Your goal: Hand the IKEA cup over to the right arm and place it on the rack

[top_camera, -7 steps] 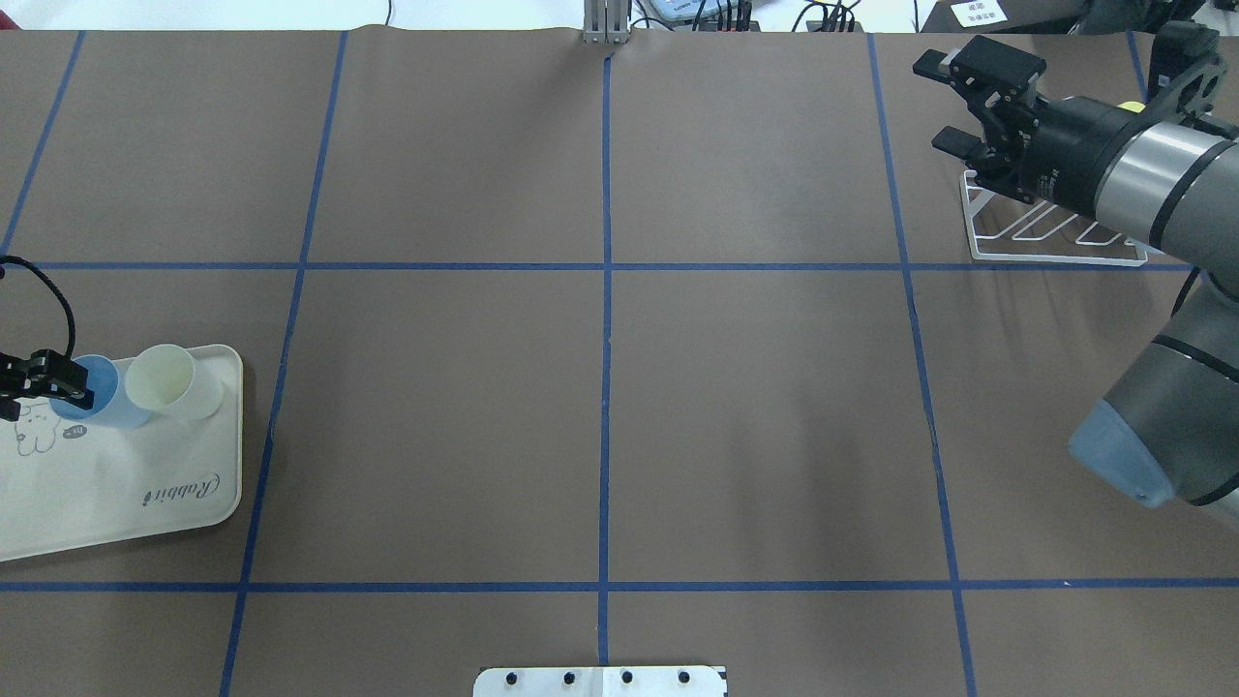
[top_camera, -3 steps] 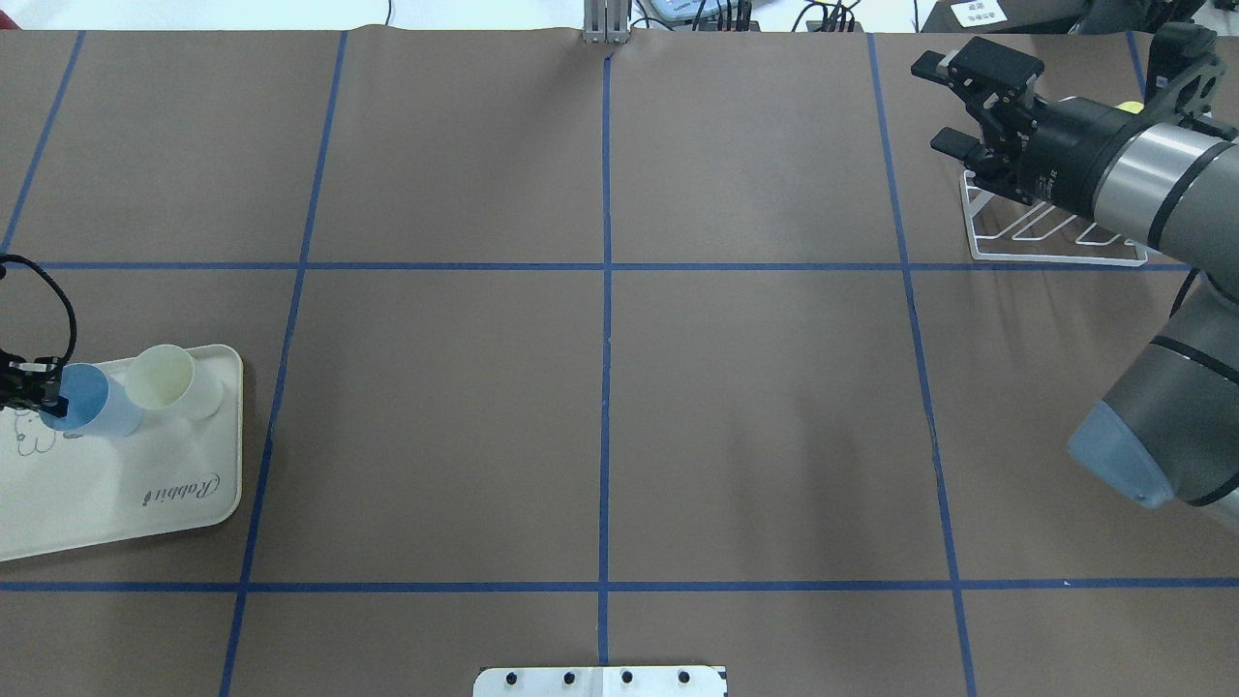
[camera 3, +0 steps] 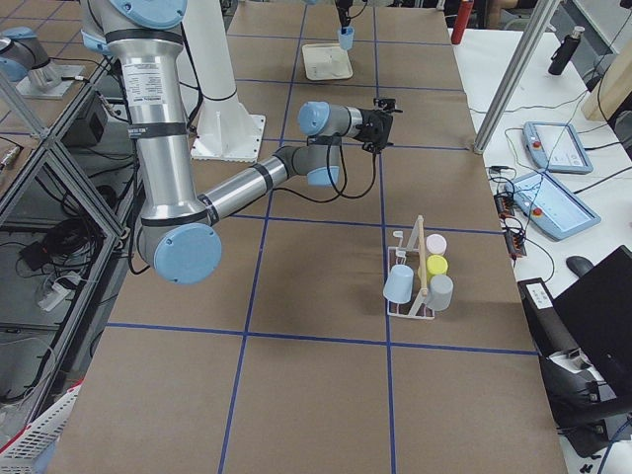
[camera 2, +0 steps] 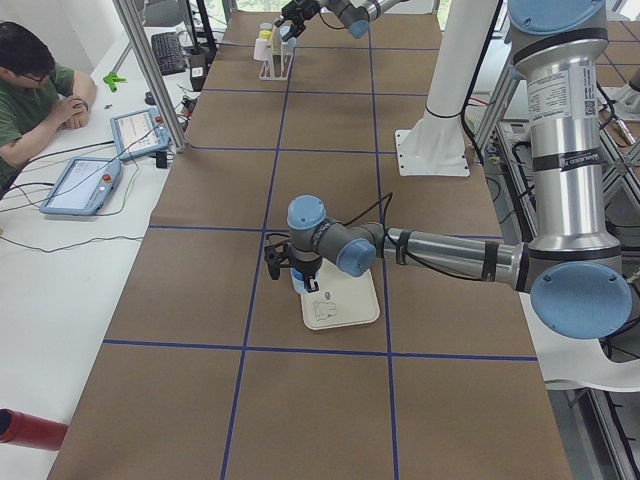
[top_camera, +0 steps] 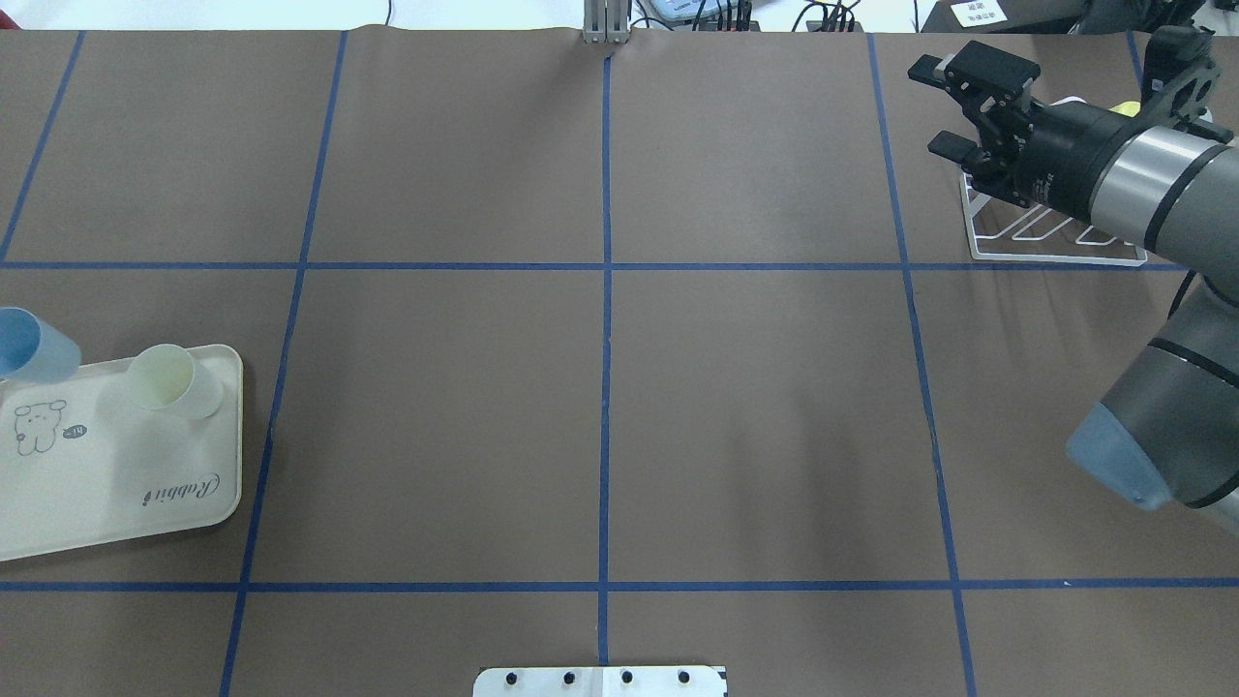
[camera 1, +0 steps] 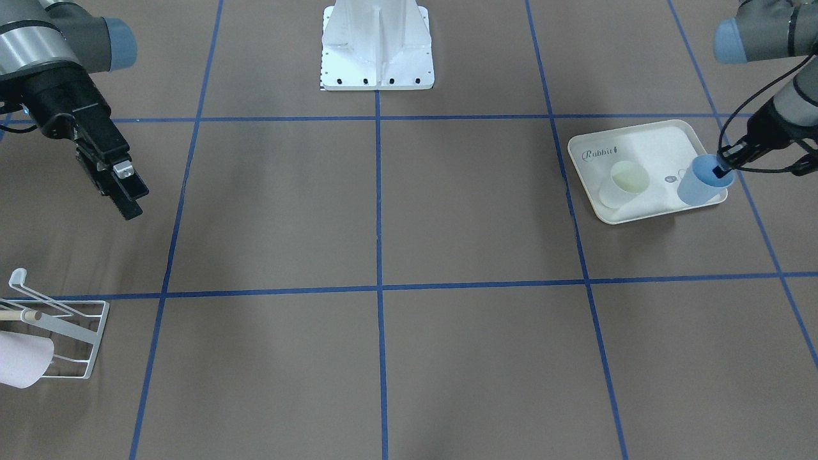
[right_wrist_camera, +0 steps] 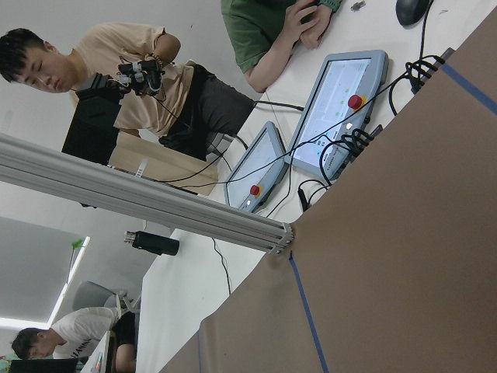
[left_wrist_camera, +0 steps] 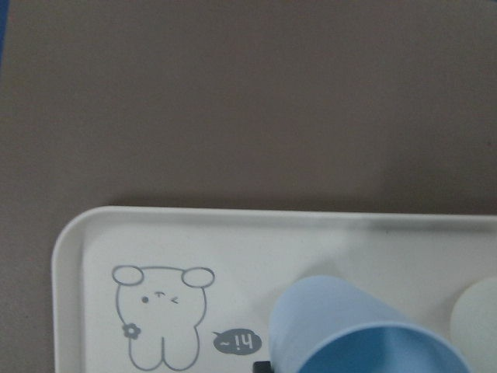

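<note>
The blue IKEA cup (camera 1: 700, 184) hangs tilted just above the far corner of the cream rabbit tray (camera 1: 639, 137), and my left gripper (camera 1: 725, 168) is shut on its rim. In the overhead view only the cup (top_camera: 27, 346) shows, at the left edge. From the left wrist, the cup (left_wrist_camera: 365, 334) fills the lower right over the tray (left_wrist_camera: 101, 241). My right gripper (top_camera: 932, 106) is open and holds nothing, hovering by the near end of the white wire rack (top_camera: 1050, 254). The rack (camera 3: 415, 286) holds several cups.
A pale yellow cup (top_camera: 174, 380) stands on the tray (top_camera: 116, 484). The robot's white base plate (camera 1: 377, 76) sits at the table's middle edge. People sit at a side table with touch panels (right_wrist_camera: 342, 101) beyond the table's long side opposite the robot's base.
My left gripper has lifted the blue cup off the tray and carried it left, and the gripper itself has left the overhead view. The right gripper has barely moved.
</note>
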Action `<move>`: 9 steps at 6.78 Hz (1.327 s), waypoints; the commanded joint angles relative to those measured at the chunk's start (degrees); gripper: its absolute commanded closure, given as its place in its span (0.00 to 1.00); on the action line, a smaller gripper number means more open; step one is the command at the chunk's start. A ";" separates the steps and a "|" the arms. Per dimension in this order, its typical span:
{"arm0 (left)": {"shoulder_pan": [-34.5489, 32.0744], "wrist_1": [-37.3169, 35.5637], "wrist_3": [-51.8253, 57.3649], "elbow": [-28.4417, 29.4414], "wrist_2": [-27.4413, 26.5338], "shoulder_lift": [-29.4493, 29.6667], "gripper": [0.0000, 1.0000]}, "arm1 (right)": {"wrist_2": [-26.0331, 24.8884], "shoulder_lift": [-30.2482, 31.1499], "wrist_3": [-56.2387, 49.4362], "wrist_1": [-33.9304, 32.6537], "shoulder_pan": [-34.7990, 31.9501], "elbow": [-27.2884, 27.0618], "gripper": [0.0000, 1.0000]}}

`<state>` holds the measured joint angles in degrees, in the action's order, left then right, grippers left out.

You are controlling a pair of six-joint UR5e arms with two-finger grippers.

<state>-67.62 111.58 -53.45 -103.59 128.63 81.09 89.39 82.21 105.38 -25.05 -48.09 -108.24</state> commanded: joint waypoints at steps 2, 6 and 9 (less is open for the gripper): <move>-5.95 -1.19 -8.97 -0.57 -5.55 8.60 1.00 | -0.17 -0.03 0.09 0.00 1.85 0.05 0.00; 5.89 11.22 -49.90 0.75 -6.02 28.22 1.00 | -0.35 -1.87 2.79 0.00 4.66 0.05 0.00; 15.64 38.37 -68.75 2.07 -12.03 28.42 1.00 | -0.79 -8.27 8.95 0.00 8.61 0.57 0.00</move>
<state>-55.89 140.55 -115.70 -101.99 120.84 109.33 88.82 76.63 112.52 -25.05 -41.19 -108.07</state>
